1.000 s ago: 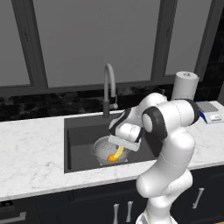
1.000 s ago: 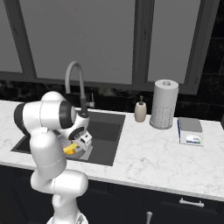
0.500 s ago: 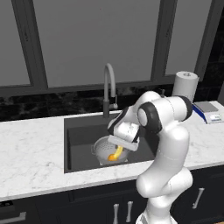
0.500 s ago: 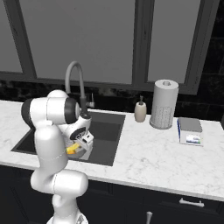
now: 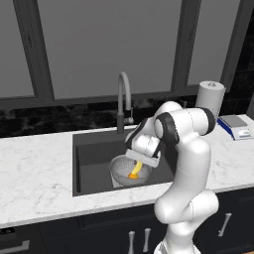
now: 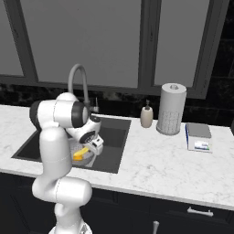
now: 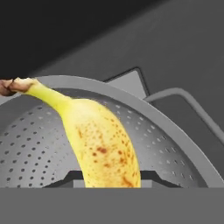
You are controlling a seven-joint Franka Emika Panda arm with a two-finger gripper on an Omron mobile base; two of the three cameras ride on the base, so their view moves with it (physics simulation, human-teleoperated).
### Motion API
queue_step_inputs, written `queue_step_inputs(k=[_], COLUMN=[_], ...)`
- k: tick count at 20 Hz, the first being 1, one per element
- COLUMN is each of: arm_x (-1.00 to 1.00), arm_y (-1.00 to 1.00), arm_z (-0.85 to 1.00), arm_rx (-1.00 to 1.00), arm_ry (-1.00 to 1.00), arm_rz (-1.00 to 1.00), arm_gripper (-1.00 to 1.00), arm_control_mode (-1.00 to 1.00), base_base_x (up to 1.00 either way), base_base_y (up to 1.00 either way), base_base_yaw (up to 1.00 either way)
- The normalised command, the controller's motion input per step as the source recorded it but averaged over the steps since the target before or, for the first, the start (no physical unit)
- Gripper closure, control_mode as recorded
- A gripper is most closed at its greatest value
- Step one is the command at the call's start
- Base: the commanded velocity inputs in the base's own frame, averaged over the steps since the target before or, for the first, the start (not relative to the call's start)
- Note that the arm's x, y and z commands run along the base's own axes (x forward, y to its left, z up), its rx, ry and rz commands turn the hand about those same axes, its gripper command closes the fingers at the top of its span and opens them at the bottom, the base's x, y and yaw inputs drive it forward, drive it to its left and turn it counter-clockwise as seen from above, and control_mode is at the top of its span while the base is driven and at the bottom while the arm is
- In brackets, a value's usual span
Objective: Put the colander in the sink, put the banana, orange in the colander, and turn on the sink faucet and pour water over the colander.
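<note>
**One banana goes into one colander**

Left base view: the gripper [image 5: 139, 162], closed on the banana [image 5: 136, 168], hangs above the colander [image 5: 120, 172] in the sink [image 5: 92, 158].

Left base view: one orange [image 6: 78, 157] lies below the banana.

Hand view: the banana's long axis runs away from the gripper, stem far.

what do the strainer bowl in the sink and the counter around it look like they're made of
The round perforated silver-grey colander looks like brushed metal: even rows of small punched holes, a smooth rolled rim and a thin wire handle. The white counter around the dark grey sink looks like polished marble, judging by its faint grey veining, though in this rendered scene it could be an imitation.
</note>
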Motion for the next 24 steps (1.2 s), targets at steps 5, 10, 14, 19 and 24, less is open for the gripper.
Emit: queue_step_inputs(k=[5, 10, 14, 19, 24], arm_x=[0.01, 0.0, -0.03, -0.13, -0.18], arm_y=[0.17, 0.17, 0.01, -0.02, -0.07], arm_z=[0.0, 0.01, 0.11, 0.27, 0.5], arm_rx=[0.0, -0.02, -0.04, -0.03, -0.01], arm_ry=[0.0, 0.0, 0.0, 0.0, 0.0], arm_rz=[0.0, 0.0, 0.0, 0.0, 0.0], arm_gripper=[-1.0, -1.0, -1.0, -1.0, -1.0], arm_control_mode=[-1.0, -1.0, -1.0, -1.0, -1.0], base_base_x=[0.0, 0.0, 0.0, 0.0, 0.0], base_base_y=[0.0, 0.0, 0.0, 0.0, 0.0], base_base_yaw=[0.0, 0.0, 0.0, 0.0, 0.0])
